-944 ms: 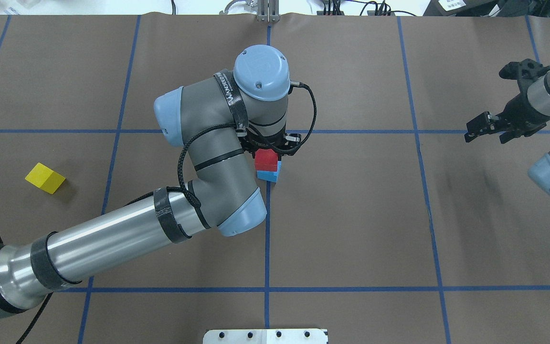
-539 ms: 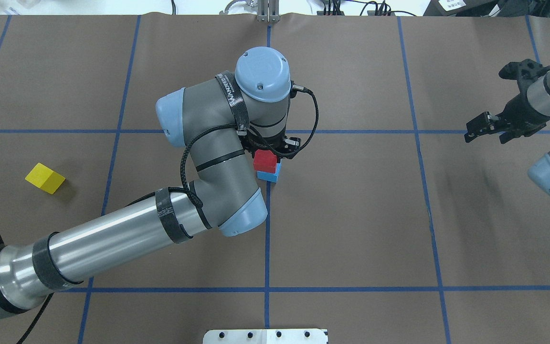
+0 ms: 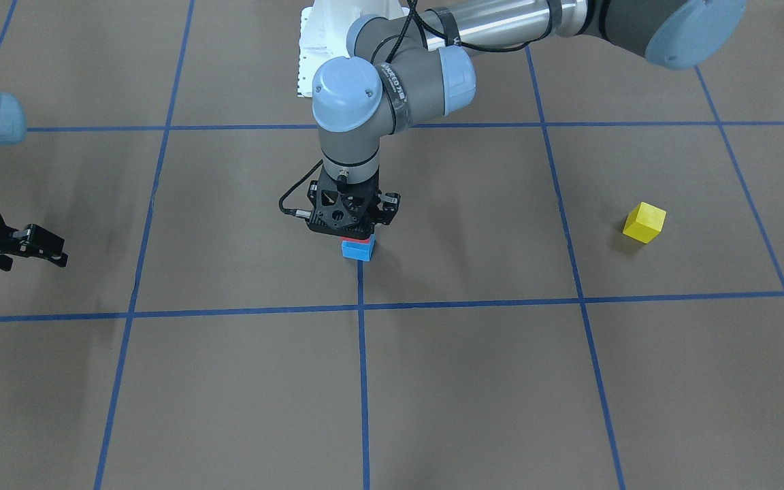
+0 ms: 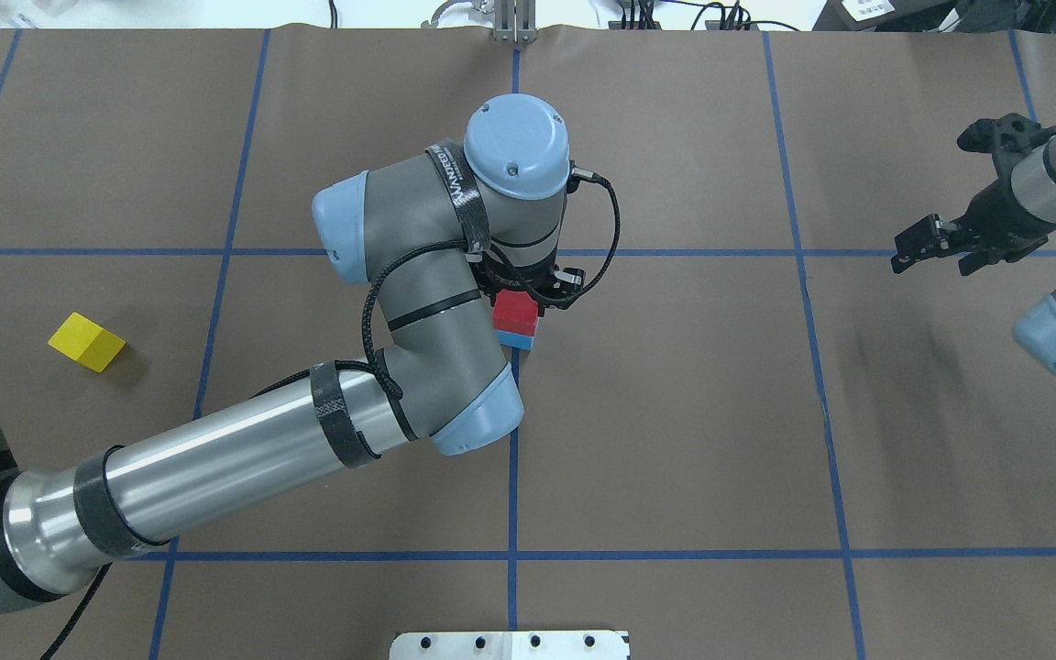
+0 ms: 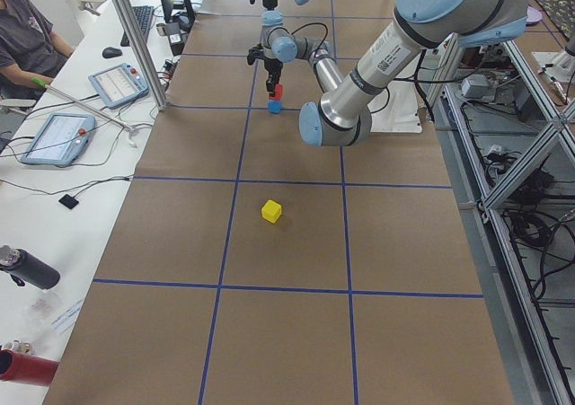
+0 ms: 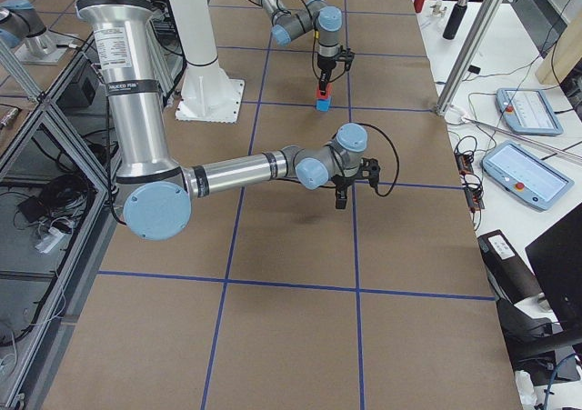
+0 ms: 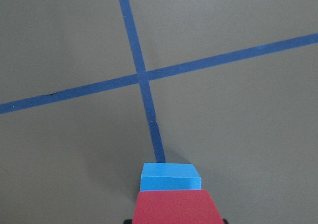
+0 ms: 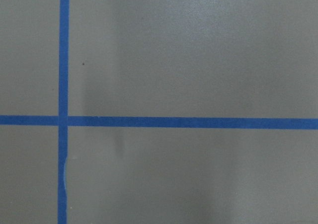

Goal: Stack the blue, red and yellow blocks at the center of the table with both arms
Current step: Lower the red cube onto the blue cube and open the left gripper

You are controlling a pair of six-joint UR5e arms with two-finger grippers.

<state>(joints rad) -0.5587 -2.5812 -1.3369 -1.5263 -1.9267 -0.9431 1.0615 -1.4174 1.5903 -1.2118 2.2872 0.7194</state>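
My left gripper (image 3: 356,238) is shut on the red block (image 4: 517,313) and holds it directly over the blue block (image 4: 518,340) near the table's center crossing. The red block looks set on the blue one or just above it; I cannot tell if they touch. In the left wrist view the red block (image 7: 176,206) fills the bottom edge, with the blue block (image 7: 170,177) showing just beyond it. The yellow block (image 4: 86,341) lies alone far off on the left side. My right gripper (image 4: 936,247) hangs open and empty at the right side.
A white mounting plate (image 4: 510,644) sits at the near table edge. Blue tape lines (image 4: 513,458) divide the brown table cover into squares. The left arm's elbow (image 4: 455,385) hangs over the area left of the stack.
My left arm has shifted slightly right and brought the red block more squarely over the blue one, so less blue shows. The right arm and the yellow block have not moved.
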